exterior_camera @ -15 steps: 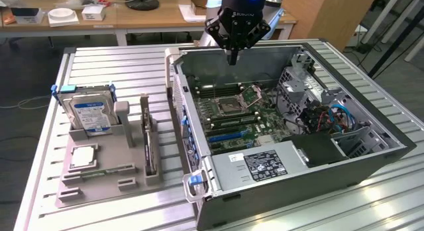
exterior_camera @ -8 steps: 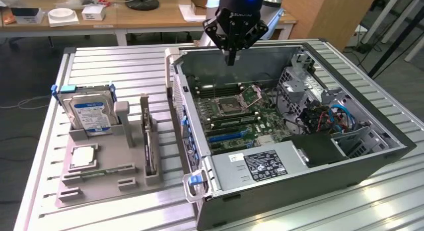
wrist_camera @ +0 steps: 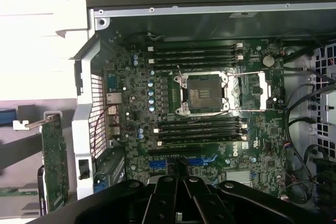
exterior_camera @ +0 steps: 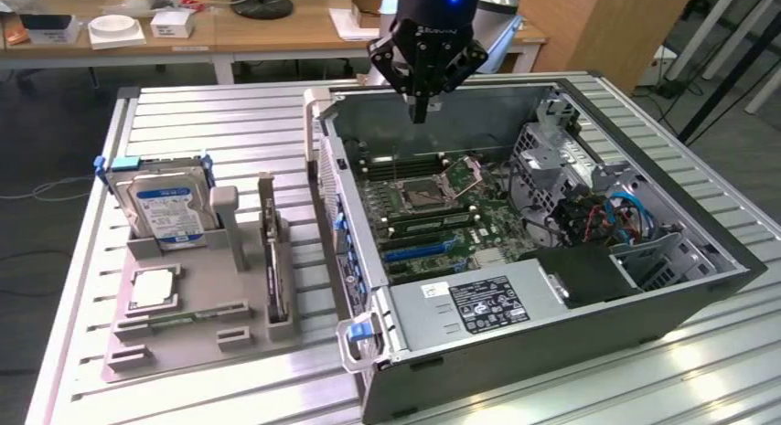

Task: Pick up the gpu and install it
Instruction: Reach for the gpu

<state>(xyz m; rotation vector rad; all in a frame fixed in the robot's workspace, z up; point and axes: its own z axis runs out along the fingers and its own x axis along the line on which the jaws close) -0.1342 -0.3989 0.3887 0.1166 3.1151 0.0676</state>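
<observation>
exterior view, gripper: the black gripper (exterior_camera: 422,115) hangs over the inside of the open computer case (exterior_camera: 573,370), fingers pressed together and holding nothing.
exterior view, gpu: the gpu (exterior_camera: 276,260) stands on its long edge in a slot of the grey holder (exterior_camera: 208,343) on the slatted metal table (exterior_camera: 219,114) — just beside the case on the exterior view's left, well apart from the gripper.
exterior view, holder: a silver hard drive (exterior_camera: 168,210) with a blue-white label stands upright at the holder's far end; a square processor chip (exterior_camera: 153,288) lies flat nearer the camera.
exterior view, case: the motherboard (exterior_camera: 427,201) lies exposed inside, with a labelled power supply (exterior_camera: 488,302) at the near end.
wrist view, gripper: the gripper (wrist_camera: 180,184) looks straight down on the motherboard (wrist_camera: 210,145), its fingers closed tight with nothing between them.
wrist view, board: the cpu socket (wrist_camera: 205,93) sits between banks of memory slots.
wrist view, gpu: the gpu (wrist_camera: 54,163) shows as a green board on edge outside the case wall — untouched.
</observation>
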